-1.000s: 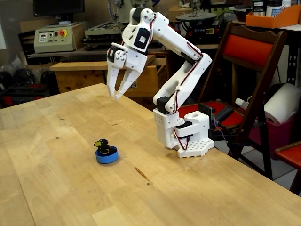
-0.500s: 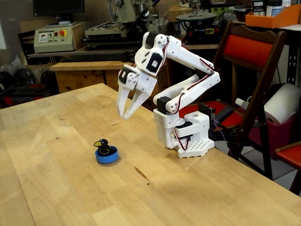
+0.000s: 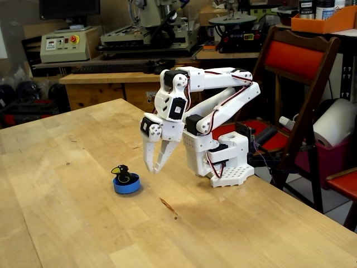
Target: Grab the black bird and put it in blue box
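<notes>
1. The claw (image 3: 153, 170) is seen in the fixed view pointing straight down, its two white fingers drawn nearly together at the tips, with only a thin wedge of gap higher up; nothing is pinched between them.

2. The black bird (image 3: 122, 173) is found below and to the left of the claw in this view, near it but clear of the fingertips. It stands upright, and its yellow beak is turned away from the claw.

3. The bird is already seated inside the blue box (image 3: 126, 185), whose low rim is seen around its base. The box rests on the wooden table (image 3: 67, 223), to the lower left of the claw.

4. The placing step is judged to be done, since the bird is held by the box and not by the claw.

5. The relation that matters is the open space between fingertips and bird: any coming move is best directed up or to the right, away from the box, so that the bird is not knocked.

6. No long axis worth aligning to is shown by the squat bird or the round box.
</notes>
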